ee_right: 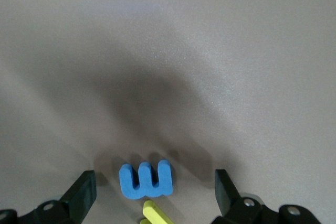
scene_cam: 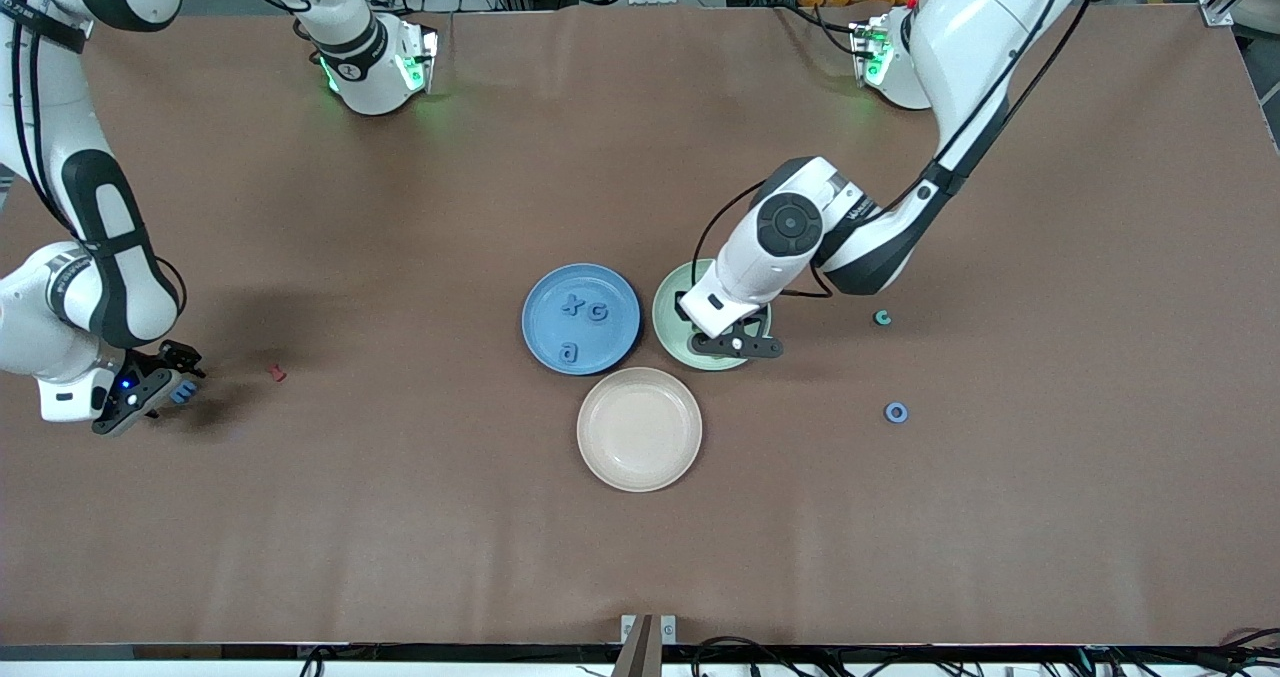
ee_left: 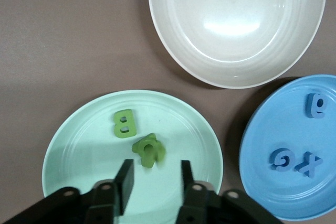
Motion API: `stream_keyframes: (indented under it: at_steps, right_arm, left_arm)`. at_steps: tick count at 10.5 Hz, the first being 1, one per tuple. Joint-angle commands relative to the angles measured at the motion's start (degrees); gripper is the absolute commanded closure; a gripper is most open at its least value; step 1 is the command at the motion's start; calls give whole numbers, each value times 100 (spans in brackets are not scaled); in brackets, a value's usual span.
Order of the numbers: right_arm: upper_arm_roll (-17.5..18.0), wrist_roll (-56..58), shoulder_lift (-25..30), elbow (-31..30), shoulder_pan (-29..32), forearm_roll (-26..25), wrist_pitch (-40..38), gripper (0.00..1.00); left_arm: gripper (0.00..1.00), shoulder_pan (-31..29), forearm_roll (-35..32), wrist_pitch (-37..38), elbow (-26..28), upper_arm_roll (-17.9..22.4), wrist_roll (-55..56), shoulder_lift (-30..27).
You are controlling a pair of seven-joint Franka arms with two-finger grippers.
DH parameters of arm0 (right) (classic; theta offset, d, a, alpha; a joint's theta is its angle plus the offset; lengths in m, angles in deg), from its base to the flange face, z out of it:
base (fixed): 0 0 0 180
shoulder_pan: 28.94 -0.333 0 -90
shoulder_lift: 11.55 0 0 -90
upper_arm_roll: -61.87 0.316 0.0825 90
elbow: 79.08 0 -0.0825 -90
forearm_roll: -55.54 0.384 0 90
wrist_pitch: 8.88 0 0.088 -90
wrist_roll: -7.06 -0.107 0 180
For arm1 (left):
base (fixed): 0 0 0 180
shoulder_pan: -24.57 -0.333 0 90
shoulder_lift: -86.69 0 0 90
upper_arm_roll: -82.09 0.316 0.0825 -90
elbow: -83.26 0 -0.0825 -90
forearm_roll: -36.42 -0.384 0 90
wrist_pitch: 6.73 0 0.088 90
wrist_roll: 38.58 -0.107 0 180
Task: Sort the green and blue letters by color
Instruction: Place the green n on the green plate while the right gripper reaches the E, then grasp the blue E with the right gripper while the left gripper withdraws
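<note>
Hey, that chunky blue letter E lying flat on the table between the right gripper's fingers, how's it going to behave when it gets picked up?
The chunky blue letter E looks like thick matte foam, so it is probably very light and slightly squashy. Lying flat with broad faces, it seems unlikely to roll. The open right gripper straddles it, but the yellow piece beside it might get nudged.

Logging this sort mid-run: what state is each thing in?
Left end effector: open, over the green plate.
Right end effector: open, around the blue E.
Green plate: holds two green letters.
Blue plate: holds three blue letters.
Beige plate: empty.
</note>
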Motion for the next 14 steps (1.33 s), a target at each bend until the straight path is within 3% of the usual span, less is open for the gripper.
stream_keyframes:
  at_steps: [1, 2, 3, 4, 6, 9, 11, 12, 14]
  right_arm:
    - [75, 172, 36, -249, 109, 85, 395, 0]
    - [75, 172, 79, -329, 91, 111, 441, 3]
    - [75, 181, 115, -425, 74, 129, 467, 13]
    - [75, 172, 167, -583, 39, 164, 694, 25]
    - [75, 163, 185, -672, 3, 287, 810, 37]
    - [75, 154, 177, -681, -58, 664, 801, 40]
    - [75, 146, 203, -681, -102, 876, 749, 42]
    - [75, 128, 220, -681, -85, 894, 731, 43]
    - [75, 145, 185, -681, -32, 903, 749, 43]
  left_arm:
    - [0, 56, -61, 294, -122, 147, 104, -204]
    - [0, 39, -174, 399, -122, 147, 86, -345]
    - [0, -40, -393, 583, -192, 138, 43, -538]
    - [0, -214, -439, 1028, -384, 104, -106, -722]
    - [0, -312, -439, 1855, -788, 129, -641, -1135]
    - [0, -978, -326, 2894, -1018, 112, -1396, -1882]
    - [0, -1541, 295, 3324, -1272, 120, -2135, -2217]
    - [0, -1691, 647, 3414, -1308, 269, -2259, -2549]
    - [0, -1658, 712, 3494, -1283, 804, -2776, -2928]
